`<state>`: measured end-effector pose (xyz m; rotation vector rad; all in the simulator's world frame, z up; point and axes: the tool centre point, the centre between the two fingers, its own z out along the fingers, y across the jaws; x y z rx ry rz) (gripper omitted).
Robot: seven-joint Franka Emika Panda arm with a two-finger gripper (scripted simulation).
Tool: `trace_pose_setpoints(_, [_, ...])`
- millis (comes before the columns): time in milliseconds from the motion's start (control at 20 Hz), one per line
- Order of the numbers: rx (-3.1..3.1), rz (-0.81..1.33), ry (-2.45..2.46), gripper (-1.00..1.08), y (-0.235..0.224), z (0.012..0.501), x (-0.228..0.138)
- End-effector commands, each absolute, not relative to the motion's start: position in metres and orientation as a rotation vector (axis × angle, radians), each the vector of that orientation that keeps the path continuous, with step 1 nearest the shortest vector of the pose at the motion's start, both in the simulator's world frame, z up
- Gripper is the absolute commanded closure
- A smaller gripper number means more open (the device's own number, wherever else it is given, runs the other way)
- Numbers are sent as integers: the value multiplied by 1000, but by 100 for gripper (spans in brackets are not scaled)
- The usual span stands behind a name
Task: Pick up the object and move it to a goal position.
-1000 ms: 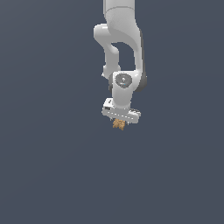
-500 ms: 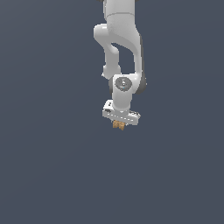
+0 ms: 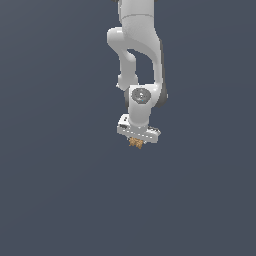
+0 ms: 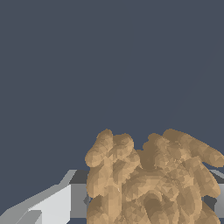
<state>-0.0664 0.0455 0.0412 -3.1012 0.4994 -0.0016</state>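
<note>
Gripper (image 3: 135, 142) clamped on the orange-tan lump (image 3: 135, 143), which sticks out just below the white gripper body, narrower than it. Wrist view: lump (image 4: 148, 179) is bumpy, made of finger-like lobes, sitting between the grey fingers (image 4: 52, 203). White Panda arm (image 3: 137, 50) hangs from above against a plain dark grey background.

a bare simulated scene, not a real room: flat, even slate-grey fills both views, with no walls, furniture or floor line. the white arm (image 3: 139, 60) is smooth and shaded like a render, and the orange lump (image 4: 151, 179) shows faceted polygon surfaces.
</note>
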Motion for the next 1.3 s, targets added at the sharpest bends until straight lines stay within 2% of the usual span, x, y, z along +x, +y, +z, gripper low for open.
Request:
trace_pose_setpoints(0, [-3101, -3, 499, 108, 46, 44, -65])
trace_pose_setpoints(500, [-3101, -2, 500, 108, 59, 89, -49])
trace_pose_setpoints(1250, [-3102, -2, 500, 108, 98, 223, 0])
